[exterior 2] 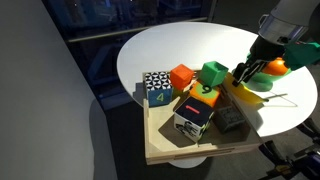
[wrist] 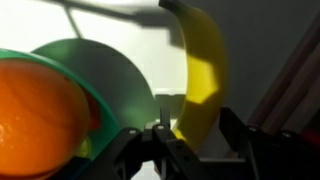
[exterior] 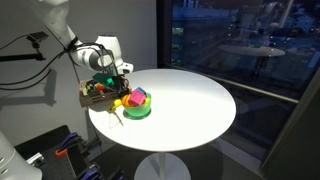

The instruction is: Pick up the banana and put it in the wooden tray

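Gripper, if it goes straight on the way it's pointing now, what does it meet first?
Probably the banana: in the wrist view it lies directly ahead, framed by the open gripper, beside the green bowl. How close it is, I can't tell.

The arm (exterior: pixel 62 22) is showing smooth, rounded white casings with darker seams at the joints in both exterior views. A green patch (exterior 2: pixel 304 50) is showing at its wrist end. The gripper (wrist: pixel 185 150) is appearing black and blocky, its angular fingers (wrist: pixel 250 145) looking matt and dark.
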Controlling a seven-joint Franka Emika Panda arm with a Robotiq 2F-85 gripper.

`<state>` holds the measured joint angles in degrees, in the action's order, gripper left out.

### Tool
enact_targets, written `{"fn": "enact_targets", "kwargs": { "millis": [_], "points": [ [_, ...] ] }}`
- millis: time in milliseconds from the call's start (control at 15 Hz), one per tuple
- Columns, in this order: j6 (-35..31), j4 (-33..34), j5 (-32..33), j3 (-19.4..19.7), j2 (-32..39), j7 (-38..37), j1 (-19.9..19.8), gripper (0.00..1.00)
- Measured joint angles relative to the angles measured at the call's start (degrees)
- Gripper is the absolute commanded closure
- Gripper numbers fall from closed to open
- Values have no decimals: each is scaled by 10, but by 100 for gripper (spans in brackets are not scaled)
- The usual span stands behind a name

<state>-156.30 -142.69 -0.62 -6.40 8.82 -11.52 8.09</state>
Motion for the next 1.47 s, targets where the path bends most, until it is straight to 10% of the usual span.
{"fn": "enact_targets", "kwargs": {
  "millis": [133, 733, 800, 1467],
  "points": [
    [0, 1, 2, 3, 2, 0, 0, 89],
    [0, 12, 3, 9, -6, 0, 0, 97],
    [0, 12, 3, 9, -6, -1, 0, 73],
    [14, 13, 22, 12, -8, -9, 0, 8]
  ]
}}
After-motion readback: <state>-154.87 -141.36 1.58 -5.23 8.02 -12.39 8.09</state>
